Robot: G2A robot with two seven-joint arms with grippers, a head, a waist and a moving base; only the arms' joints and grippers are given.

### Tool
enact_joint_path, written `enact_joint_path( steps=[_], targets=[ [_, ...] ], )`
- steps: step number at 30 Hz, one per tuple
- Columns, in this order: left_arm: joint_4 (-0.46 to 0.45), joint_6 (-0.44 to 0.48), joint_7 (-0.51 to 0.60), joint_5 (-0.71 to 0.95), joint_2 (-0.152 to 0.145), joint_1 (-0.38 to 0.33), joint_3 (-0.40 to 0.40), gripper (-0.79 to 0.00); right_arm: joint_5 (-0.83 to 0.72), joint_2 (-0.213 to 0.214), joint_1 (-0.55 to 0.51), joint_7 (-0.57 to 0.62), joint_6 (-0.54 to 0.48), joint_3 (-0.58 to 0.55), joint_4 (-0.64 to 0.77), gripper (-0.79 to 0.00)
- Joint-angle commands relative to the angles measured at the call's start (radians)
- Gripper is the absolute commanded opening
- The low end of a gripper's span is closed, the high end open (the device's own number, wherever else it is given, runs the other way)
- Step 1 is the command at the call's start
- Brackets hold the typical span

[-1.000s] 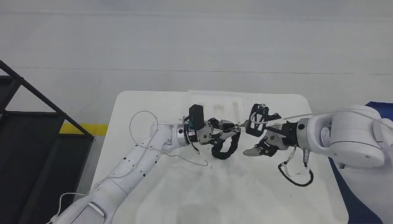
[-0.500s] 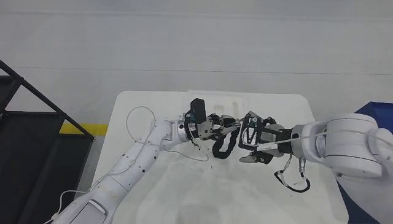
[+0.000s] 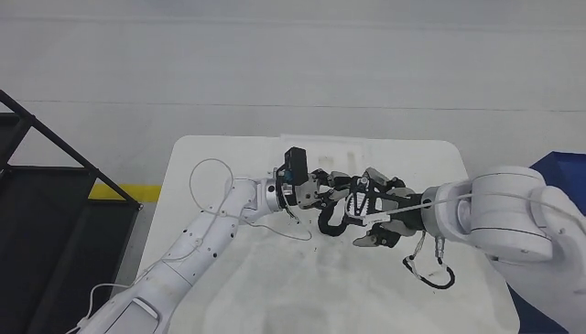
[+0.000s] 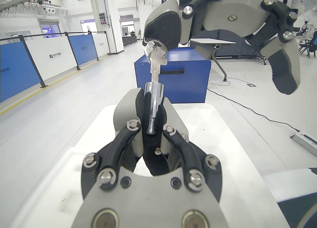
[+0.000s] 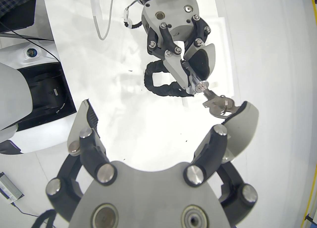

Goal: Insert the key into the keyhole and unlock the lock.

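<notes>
**A:** What has the left gripper (image 4: 151,101) got?

**B:** Its fingers are closed tight on the lock (image 4: 154,107), clamping the shiny metal barrel between the two black pads. The barrel's long axis runs straight out along the fingers, and its end sticks out just past the fingertips.

**A:** And the keyhole (image 5: 201,86)?

**B:** It is in that outer end face, pointing away from the left gripper and towards the other one. The key (image 4: 156,57) is in it. The blade is inside the hole and the shaft is in line with the barrel. The flat head is the far end, with a small ring through it.

**A:** Is the right gripper (image 5: 166,115) holding the key?

**B:** No, it is spread wide. One finger's pad lies against the key's head. The other finger is well apart from it, off to the side, with nothing between the two.

**A:** What is beyond the grippers?

**B:** The lock's black cable (image 5: 158,85) comes out of the barrel and curls in a loop beside and below the left gripper's fingers. Under both grippers is the white table (image 3: 302,288). A white tray (image 3: 341,151) lies on it, on the far side of the left gripper.
</notes>
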State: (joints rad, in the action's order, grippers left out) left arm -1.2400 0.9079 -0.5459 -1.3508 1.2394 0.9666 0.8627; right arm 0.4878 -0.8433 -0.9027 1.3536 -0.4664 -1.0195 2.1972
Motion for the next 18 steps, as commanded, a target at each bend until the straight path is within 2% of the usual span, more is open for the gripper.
enact_joint_path(
  steps=[1,5,18],
  targets=[
    [-0.002,0.0,-0.004,-0.009,0.0,0.001,0.0,-0.785,-0.012,0.001,0.006,0.002,0.002,0.0,-0.002,0.0],
    [-0.008,0.005,-0.011,-0.033,-0.002,0.0,0.0,-0.785,-0.024,0.005,0.01,-0.04,-0.013,-0.028,-0.022,0.0],
    [-0.096,0.019,0.005,-0.117,-0.026,0.02,0.048,-0.785,-0.024,0.005,0.01,-0.04,-0.013,-0.028,-0.022,0.0]
  ],
)
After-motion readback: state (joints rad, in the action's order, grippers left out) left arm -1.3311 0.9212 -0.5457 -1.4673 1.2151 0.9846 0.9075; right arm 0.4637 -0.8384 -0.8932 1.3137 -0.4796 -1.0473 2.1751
